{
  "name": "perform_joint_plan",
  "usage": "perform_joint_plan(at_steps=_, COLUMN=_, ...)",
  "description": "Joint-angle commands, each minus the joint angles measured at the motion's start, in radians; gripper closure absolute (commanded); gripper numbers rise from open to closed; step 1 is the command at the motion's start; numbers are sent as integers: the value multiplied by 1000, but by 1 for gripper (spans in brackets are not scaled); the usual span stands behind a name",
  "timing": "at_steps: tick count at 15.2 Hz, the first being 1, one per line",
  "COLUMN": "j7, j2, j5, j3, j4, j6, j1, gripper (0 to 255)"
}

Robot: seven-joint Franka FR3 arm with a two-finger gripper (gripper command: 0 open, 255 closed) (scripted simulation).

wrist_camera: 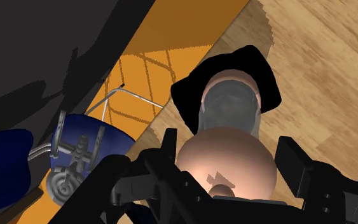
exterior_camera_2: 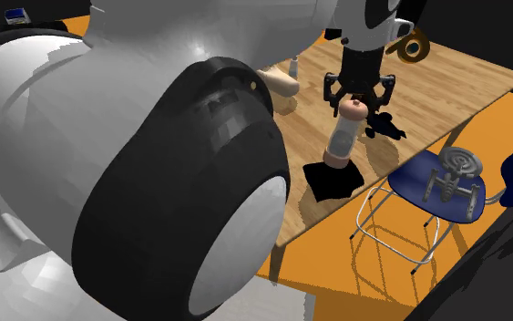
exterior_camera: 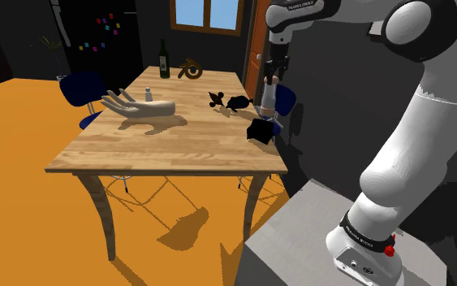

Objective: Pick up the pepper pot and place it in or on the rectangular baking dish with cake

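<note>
The pepper pot (exterior_camera: pixel 267 99), with a pinkish round top and base and a greyish clear body, hangs upright in my gripper (exterior_camera: pixel 269 73), which is shut on its top. Directly below it lies the baking dish (exterior_camera: pixel 260 131), drawn flat black, at the table's edge on the shoulder view's right. In the second exterior view the gripper (exterior_camera_2: pixel 358 98) clasps the pot (exterior_camera_2: pixel 343 139) over the dish (exterior_camera_2: pixel 336 182); I cannot tell whether the pot's base touches it. Through the wrist view the fingers (wrist_camera: pixel 166 159) flank the pot (wrist_camera: pixel 232 109), with the dish (wrist_camera: pixel 190 95) behind.
On the wooden table (exterior_camera: pixel 137 150) lie a pale hand sculpture (exterior_camera: pixel 141 106), a small shaker (exterior_camera: pixel 148 93), a dark bottle (exterior_camera: pixel 164 60), an orange ornament (exterior_camera: pixel 191 70) and two black shapes (exterior_camera: pixel 230 101). A blue chair (exterior_camera_2: pixel 436 178) stands just beyond the dish's edge.
</note>
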Motion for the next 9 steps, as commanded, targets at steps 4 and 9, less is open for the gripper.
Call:
perform_joint_plan(at_steps=4, j7=9, j2=1, j5=-3, j3=-1, j4=-70, j6=71, j1=-1, gripper=255)
perform_joint_plan(at_steps=9, j7=17, j2=7, j5=-5, j3=-1, j4=-125, j6=132, j1=-2, gripper=255)
